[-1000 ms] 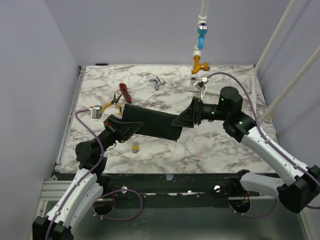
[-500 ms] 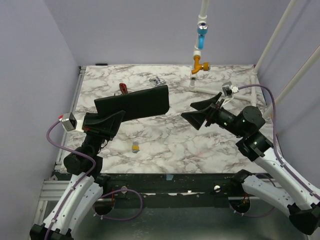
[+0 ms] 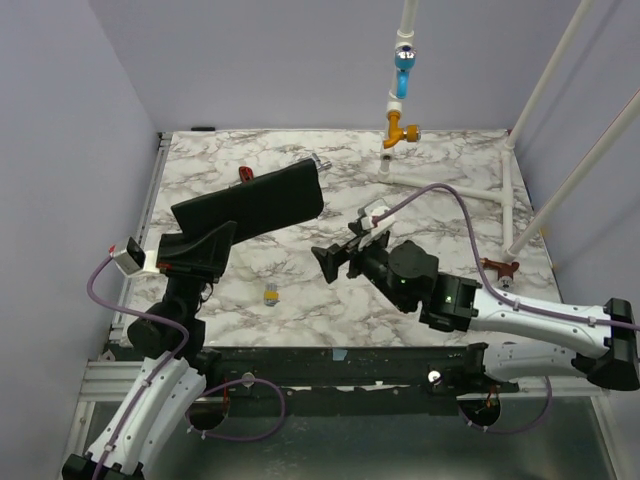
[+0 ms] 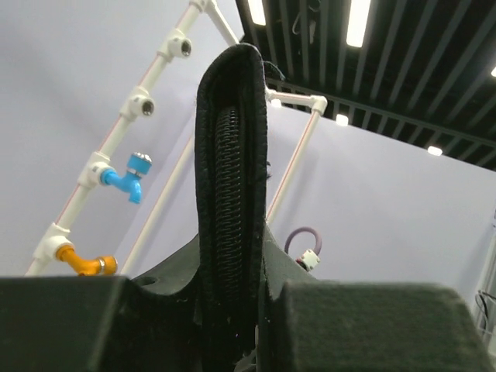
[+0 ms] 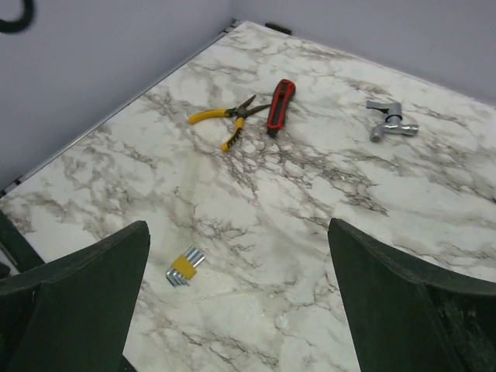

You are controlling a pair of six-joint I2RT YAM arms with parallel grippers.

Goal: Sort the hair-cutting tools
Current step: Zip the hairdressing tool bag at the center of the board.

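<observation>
My left gripper (image 3: 205, 243) is shut on a black zippered pouch (image 3: 250, 203) and holds it raised above the left half of the marble table (image 3: 440, 200). In the left wrist view the pouch's zipper edge (image 4: 231, 178) stands upright between my fingers (image 4: 70, 325). My right gripper (image 3: 333, 259) is open and empty, high over the table's middle. In the right wrist view its jaws stand wide apart over bare marble (image 5: 238, 232). No black comb or silver scissors shows in any view.
Yellow-handled pliers (image 5: 225, 120), a red-handled tool (image 5: 280, 103) and a silver tap (image 5: 390, 122) lie at the back left. A yellow-banded hex key set (image 3: 270, 295) lies near the front. A white pipe frame (image 3: 402, 90) stands at the back right.
My right gripper let go of the pouch, pulled away and swung back over the table's middle. My left gripper lifted the pouch higher and drew it back to the left.
</observation>
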